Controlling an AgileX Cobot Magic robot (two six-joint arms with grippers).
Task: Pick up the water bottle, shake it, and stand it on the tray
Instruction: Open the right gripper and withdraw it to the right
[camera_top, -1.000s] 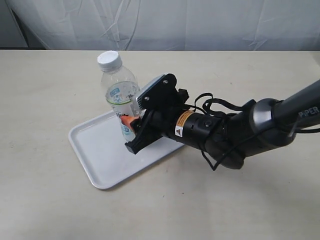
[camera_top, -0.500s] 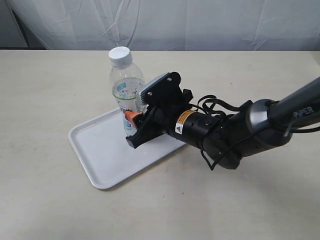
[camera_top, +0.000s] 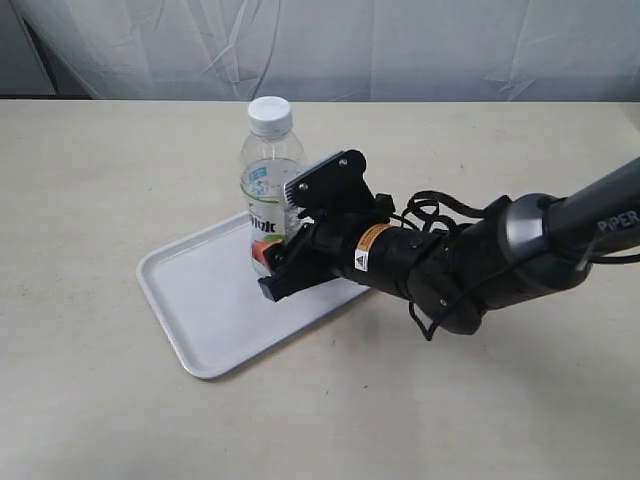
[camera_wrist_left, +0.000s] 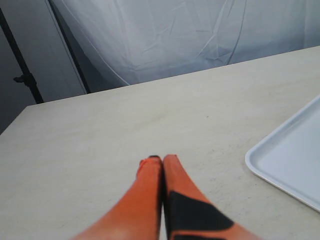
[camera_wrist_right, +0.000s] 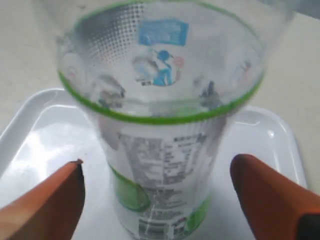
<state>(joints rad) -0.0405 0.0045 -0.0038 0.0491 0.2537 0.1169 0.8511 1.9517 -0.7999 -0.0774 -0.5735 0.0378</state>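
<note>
Beige tabletop (camera_top: 90, 400), white draped cloth backdrop (camera_top: 420, 45), white tray (camera_top: 200, 305) on the tabletop

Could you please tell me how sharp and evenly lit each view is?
Exterior view: sharp, soft even light, faint shadows around the tray. Left wrist view: table crisp, fingers slightly soft. Right wrist view: the bottle looms close, its top blurred; glare patches on the tray.

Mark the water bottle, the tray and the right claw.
water bottle (camera_top: 262, 210), exterior view, on its label.
tray (camera_top: 205, 305), exterior view, on its bare floor.
right claw (camera_wrist_right: 157, 165), right wrist view, midway between its fingertips.
</note>
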